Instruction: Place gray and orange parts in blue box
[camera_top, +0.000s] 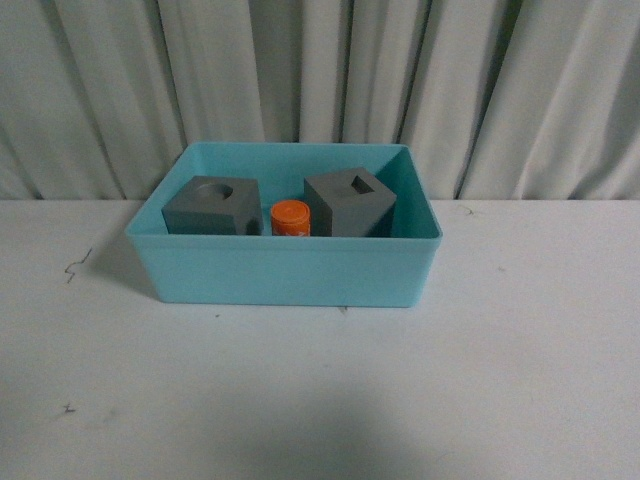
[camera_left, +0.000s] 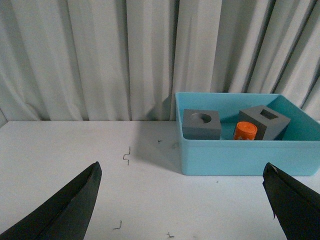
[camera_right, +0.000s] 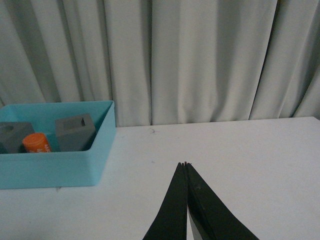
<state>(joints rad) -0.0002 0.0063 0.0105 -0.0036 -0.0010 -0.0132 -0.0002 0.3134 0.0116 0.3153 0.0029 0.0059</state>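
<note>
The blue box (camera_top: 285, 272) stands on the white table in front of the curtain. Inside it lie the gray cube with a round recess (camera_top: 212, 206), the orange cylinder (camera_top: 291, 217) and the gray cube with a square recess (camera_top: 351, 203), tilted. Neither arm shows in the front view. My left gripper (camera_left: 182, 172) is open over bare table, short of the blue box (camera_left: 240, 157), with the round-recess cube (camera_left: 201, 125), orange cylinder (camera_left: 245, 131) and square-recess cube (camera_left: 265, 121) in it. My right gripper (camera_right: 185, 164) is shut and empty, off to the side of the blue box (camera_right: 55, 167).
A pale pleated curtain (camera_top: 320, 90) hangs along the table's far edge. Small dark scuff marks (camera_top: 76, 266) dot the white tabletop (camera_top: 320, 400).
</note>
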